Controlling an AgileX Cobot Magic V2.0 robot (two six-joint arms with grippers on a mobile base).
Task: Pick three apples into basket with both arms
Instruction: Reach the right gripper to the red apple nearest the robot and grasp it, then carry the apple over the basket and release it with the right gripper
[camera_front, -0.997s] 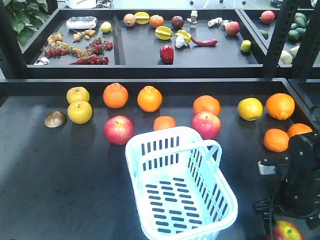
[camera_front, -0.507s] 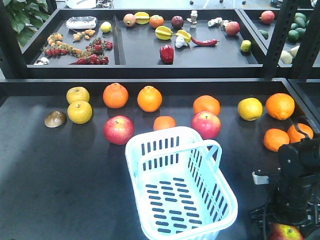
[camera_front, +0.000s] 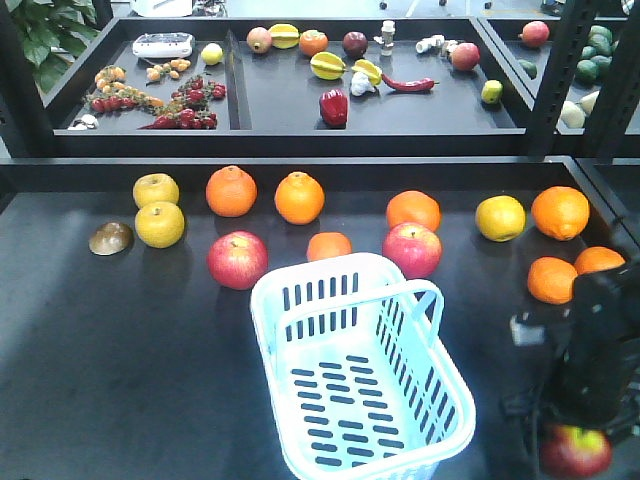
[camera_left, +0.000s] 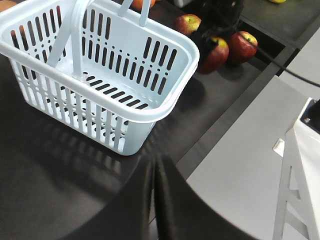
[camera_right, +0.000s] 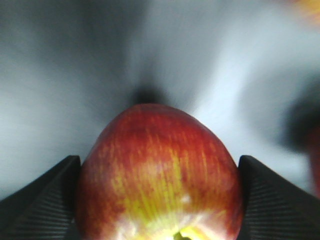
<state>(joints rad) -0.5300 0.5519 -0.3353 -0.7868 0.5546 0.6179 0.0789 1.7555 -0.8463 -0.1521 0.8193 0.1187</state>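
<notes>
The held apple (camera_front: 575, 450) is at the near right corner, clamped between the right claw's (camera_right: 159, 195) ribbed pads. The empty basket (camera_front: 330, 292) stands just left of it. To do this well, I'd raise the apple above the rim, carry it left and release it low over the slotted floor. The left claw (camera_left: 155, 200) is drawn together and holds nothing. A second red apple (camera_front: 237, 260) and a third red apple (camera_front: 412, 250) lie beyond the basket on the matt black tabletop (camera_front: 110, 380). Fruit trays stand farther back.
</notes>
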